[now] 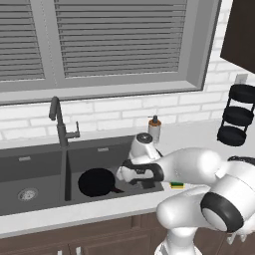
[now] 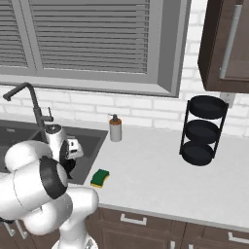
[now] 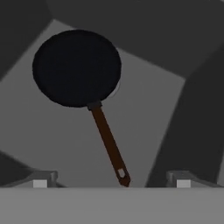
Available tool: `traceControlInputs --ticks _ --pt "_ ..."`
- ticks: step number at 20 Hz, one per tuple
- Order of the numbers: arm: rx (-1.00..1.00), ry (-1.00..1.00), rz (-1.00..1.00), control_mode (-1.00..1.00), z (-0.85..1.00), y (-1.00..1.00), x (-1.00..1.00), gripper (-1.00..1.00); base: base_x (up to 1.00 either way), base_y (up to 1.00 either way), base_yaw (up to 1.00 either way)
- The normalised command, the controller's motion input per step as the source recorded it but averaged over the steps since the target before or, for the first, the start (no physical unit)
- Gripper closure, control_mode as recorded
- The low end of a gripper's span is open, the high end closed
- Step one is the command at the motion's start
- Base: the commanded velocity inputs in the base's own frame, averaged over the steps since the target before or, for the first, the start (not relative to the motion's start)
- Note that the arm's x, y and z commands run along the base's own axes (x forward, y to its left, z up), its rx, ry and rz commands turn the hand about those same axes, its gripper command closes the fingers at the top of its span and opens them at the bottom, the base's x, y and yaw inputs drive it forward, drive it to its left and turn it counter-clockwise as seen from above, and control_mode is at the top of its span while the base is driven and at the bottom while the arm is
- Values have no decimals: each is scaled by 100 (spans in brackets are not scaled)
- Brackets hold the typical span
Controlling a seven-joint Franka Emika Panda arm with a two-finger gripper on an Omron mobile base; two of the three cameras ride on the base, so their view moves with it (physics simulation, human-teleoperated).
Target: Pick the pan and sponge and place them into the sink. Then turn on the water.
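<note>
The black pan (image 1: 96, 182) lies flat on the floor of the right basin of the dark grey sink (image 1: 30, 164). In the hand view the pan (image 3: 76, 68) has its brown handle (image 3: 109, 144) pointing toward my gripper (image 3: 111, 181). The handle's end sits between the two fingertips, which stand wide apart and clear of it. My gripper (image 1: 144, 183) is open and hovers low over the basin's right side. The green and yellow sponge (image 1: 176, 185) (image 2: 100, 178) rests on the counter just right of the sink. The water is out of view.
The tall dark faucet (image 1: 59, 119) rises behind the divider between the basins. A soap dispenser (image 1: 154, 128) (image 2: 115, 128) stands on the counter behind the sink's right corner. A black three-tier rack (image 2: 202, 130) stands farther right by the brick wall.
</note>
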Motion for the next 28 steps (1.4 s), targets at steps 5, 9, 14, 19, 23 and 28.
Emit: traceControlInputs --ticks 5,9,14,19,23,28 --pt "0 11 -17 -100 100 0 0 -100 0 0 0" --pt "0 12 -19 -100 99 -4 -5 -100 0 0 0" --pt "0 10 -25 -100 58 -30 -50 -100 0 0 0" --pt "3 5 -28 -100 2 -72 -67 -100 0 0 0" --pt "12 0 -17 -100 -5 -93 -56 -100 0 0 0" --pt "8 0 -4 -100 -11 -74 -13 -100 0 0 0"
